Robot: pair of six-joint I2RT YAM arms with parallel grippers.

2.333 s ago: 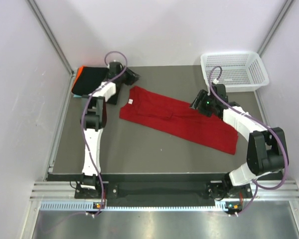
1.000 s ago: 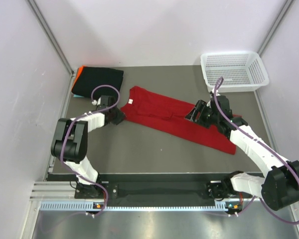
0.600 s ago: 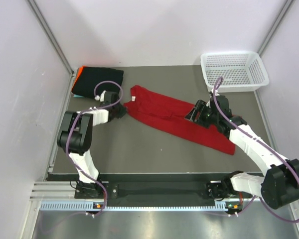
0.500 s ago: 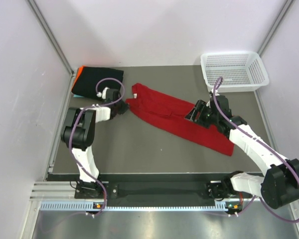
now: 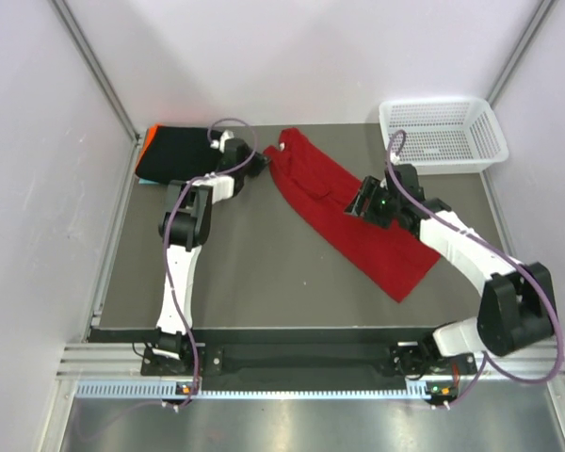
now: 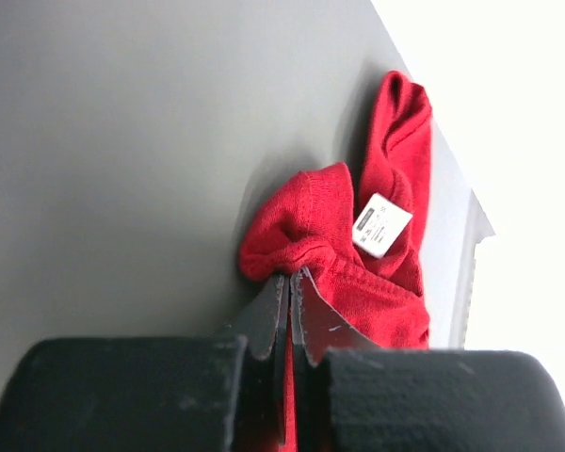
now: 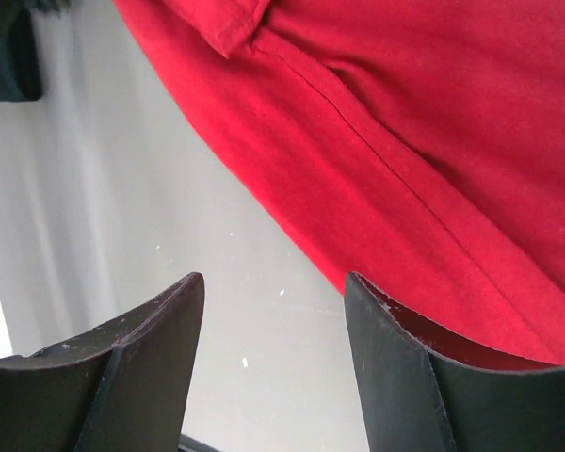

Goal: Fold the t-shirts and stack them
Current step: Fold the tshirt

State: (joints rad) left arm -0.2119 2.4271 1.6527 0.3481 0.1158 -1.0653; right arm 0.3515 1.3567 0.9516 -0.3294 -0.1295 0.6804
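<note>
Left pincer [image 6: 290, 282]: closed tight on the bunched collar end of the red shirt [image 6: 306, 221], beside its white tag [image 6: 381, 224].
Right pincer [image 7: 273, 282]: open, fingers spread above the shirt's stitched edge, gripping nothing.
Shirt position: a long narrow strip lying diagonally on the table [image 5: 264, 273], collar end near the far edge, just beside the folded black shirt [image 5: 179, 151].
Change: half a second ago the collar lay nearer mid-table; the strip now slants more steeply.
Textures: soft knit cloth with sewn seams; matte grey tabletop; white mesh basket [image 5: 443, 132] at far right.
</note>
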